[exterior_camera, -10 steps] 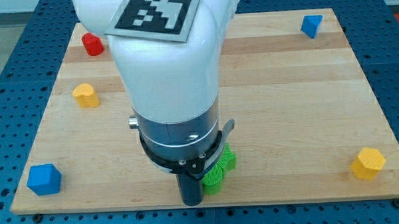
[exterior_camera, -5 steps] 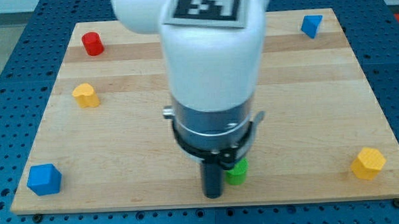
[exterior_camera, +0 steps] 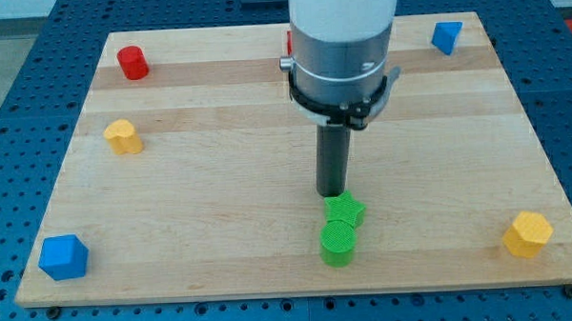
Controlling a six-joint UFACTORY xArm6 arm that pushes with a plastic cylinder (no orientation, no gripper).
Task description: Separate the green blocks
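Wooden board (exterior_camera: 220, 182), pale, laid on a blue perforated bench (exterior_camera: 9, 142); holds eight loose blocks visible, one mostly hidden behind the arm, and one pushing rod.

Item 1. Arm (exterior_camera: 344, 35): white shell over a grey collar, hanging vertically from the view's top, ending in a straight dark rod. No pincer is fitted, so nothing is clenched, released or grasped; my tip (exterior_camera: 334, 194) stands on the board.

Item 2. Green star-like block (exterior_camera: 346, 211): directly below my tip toward the view's bottom, touching or just short of touching; which, I cannot tell.

Item 3. Green cylinder (exterior_camera: 337, 242): one step further below my tip, pressed against the star-like block. The pair is not yet parted.

Handling, judged: both look like small light rigid plastic pieces that should slide readily on smooth wood and may spin if struck off-centre. No hold is possible; contact belongs at the seam between them, entered from one side, or on a single block's flank.

Item 4. Red cylinder (exterior_camera: 132, 62) and yellow block (exterior_camera: 123, 136): far to the view's left of my tip.

Item 5. Blue block (exterior_camera: 62, 257): lower left of my tip.

Item 6. Blue block (exterior_camera: 445, 37): upper right of my tip.

Item 7. Yellow block (exterior_camera: 528, 233): lower right of my tip.
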